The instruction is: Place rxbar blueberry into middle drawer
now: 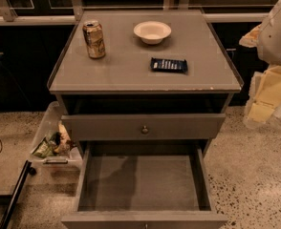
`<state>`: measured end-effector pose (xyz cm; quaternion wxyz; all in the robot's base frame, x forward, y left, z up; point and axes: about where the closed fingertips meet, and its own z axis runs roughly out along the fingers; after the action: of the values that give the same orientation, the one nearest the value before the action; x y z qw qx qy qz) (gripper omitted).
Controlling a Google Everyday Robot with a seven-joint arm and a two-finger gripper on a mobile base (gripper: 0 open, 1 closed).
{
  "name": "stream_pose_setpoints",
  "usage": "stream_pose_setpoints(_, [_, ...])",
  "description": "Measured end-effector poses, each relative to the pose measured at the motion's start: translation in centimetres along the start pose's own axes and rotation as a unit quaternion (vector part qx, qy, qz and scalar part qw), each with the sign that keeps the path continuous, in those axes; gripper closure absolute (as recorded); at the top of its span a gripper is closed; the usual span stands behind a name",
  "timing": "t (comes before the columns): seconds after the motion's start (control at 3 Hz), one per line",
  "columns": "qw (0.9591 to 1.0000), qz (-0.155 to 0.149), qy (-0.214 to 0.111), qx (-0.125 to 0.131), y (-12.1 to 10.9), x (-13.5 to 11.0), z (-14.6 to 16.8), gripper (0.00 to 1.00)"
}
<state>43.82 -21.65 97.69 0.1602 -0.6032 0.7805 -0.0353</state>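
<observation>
The rxbar blueberry [168, 65], a flat dark navy bar with pale lettering, lies on the grey cabinet top [131, 70], right of centre near the front edge. The middle drawer [145, 185] is pulled out below, and its flat grey floor is bare. My gripper [262, 104], pale yellow on a white arm, hangs at the right edge of the view. It is beside the cabinet's right side, above the level of the top and well apart from the bar. It holds nothing that I can see.
A tan drink can [94, 39] stands at the top's back left. A white bowl [152, 31] sits at the back centre. The upper drawer front with a round knob [144, 129] is closed. A clear bin with snack bags [52, 144] sits on the floor to the left.
</observation>
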Motion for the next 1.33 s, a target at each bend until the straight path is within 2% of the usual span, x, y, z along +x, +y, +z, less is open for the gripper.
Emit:
stream_pose_setpoints(0.33, [0.9999, -0.004, 0.001, 0.010, 0.2, -0.2, 0.1, 0.00])
stream_pose_setpoints(0.67, [0.9992, -0.032, -0.003, 0.024, -1.2, -1.3, 2.5, 0.00])
stream_pose_setpoints(1.0, [0.9973, -0.058, -0.020, 0.040, -4.2, -2.2, 5.3, 0.00])
stream_pose_setpoints(1.33, [0.9949, -0.082, -0.036, 0.045, -7.4, -2.9, 7.8, 0.00])
